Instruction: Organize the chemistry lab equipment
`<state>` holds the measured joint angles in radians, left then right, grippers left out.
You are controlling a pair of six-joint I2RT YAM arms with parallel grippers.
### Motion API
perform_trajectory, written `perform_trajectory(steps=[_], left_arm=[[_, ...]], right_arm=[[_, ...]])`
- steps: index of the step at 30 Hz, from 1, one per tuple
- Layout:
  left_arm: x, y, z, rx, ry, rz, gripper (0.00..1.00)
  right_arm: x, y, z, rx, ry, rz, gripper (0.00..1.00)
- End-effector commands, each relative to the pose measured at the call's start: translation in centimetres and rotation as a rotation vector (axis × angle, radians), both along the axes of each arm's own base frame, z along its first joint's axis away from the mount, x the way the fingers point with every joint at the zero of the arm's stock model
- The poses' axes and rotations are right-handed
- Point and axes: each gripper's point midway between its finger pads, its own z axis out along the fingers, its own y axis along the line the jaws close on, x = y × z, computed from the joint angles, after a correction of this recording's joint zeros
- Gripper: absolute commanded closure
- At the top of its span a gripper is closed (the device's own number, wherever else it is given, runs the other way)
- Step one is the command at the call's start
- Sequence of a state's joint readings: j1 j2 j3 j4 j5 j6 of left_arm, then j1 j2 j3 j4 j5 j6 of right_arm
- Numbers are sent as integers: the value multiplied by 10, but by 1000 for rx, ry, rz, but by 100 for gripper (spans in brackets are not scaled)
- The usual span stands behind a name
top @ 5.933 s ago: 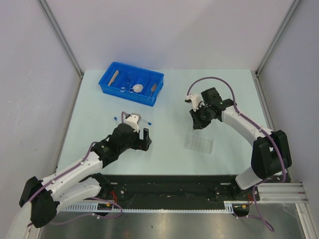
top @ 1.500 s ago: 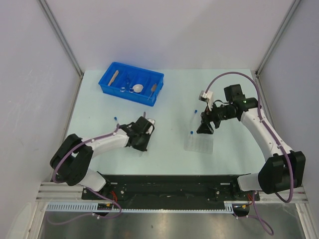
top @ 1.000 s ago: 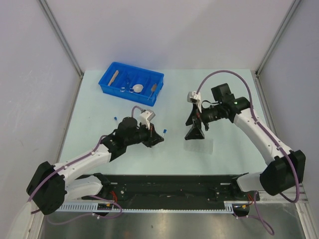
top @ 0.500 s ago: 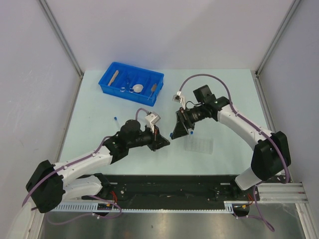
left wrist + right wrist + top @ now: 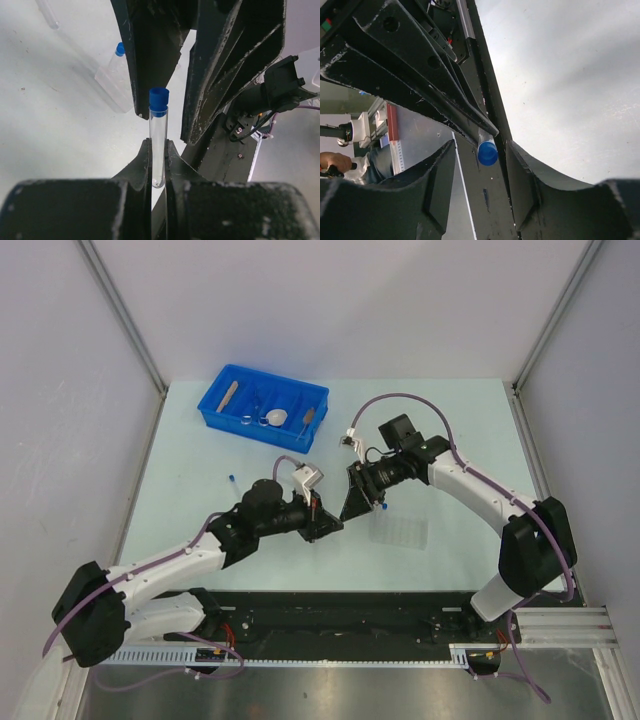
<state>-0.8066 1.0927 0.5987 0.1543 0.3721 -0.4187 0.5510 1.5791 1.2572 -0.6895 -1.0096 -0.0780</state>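
Observation:
My left gripper (image 5: 158, 150) is shut on the lower end of a clear blue-capped tube (image 5: 159, 135), which points away from it. Seen from above, the left gripper (image 5: 325, 520) meets my right gripper (image 5: 352, 502) over the middle of the table. In the right wrist view the tube's blue cap (image 5: 487, 152) sits between the right gripper's (image 5: 481, 147) jaws. Those jaws stand open, with a gap on each side of the cap. The clear tube rack (image 5: 400, 531) lies just right of both grippers, with one capped tube (image 5: 119, 50) standing in it.
The blue bin (image 5: 220, 400) at the back left holds the wooden stick (image 5: 230, 393), metal tongs (image 5: 255, 398), white dish (image 5: 277, 417) and brown-handled tool (image 5: 308, 419). Another loose tube (image 5: 231, 481) lies on the table left of my left arm.
My right gripper has swung left to the left gripper, and its jaws have widened around the tube's cap. The left gripper has closed on the tube and carried it rightward.

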Motion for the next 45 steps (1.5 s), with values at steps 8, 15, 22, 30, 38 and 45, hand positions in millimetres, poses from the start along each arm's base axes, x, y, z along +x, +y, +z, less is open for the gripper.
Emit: perform_trajectory(steps=[8, 15, 22, 30, 38, 45], left_arm=[[3, -10, 28, -52, -46, -9, 97], [3, -7, 27, -43, -45, 4, 92], [2, 10, 41, -56, -109, 57, 52], [14, 44, 34, 42, -156, 205, 17], [42, 98, 9, 164, -88, 436, 10], [43, 111, 4, 159, -76, 475, 9]], right_arm=[[3, 10, 13, 43, -32, 25, 69], [2, 6, 14, 37, -86, 38, 85], [3, -4, 21, 28, -205, 45, 87], [-1, -25, 20, -24, -343, 89, 88], [11, -61, -1, -190, -582, 81, 87], [33, -81, -19, -270, -649, 5, 86]])
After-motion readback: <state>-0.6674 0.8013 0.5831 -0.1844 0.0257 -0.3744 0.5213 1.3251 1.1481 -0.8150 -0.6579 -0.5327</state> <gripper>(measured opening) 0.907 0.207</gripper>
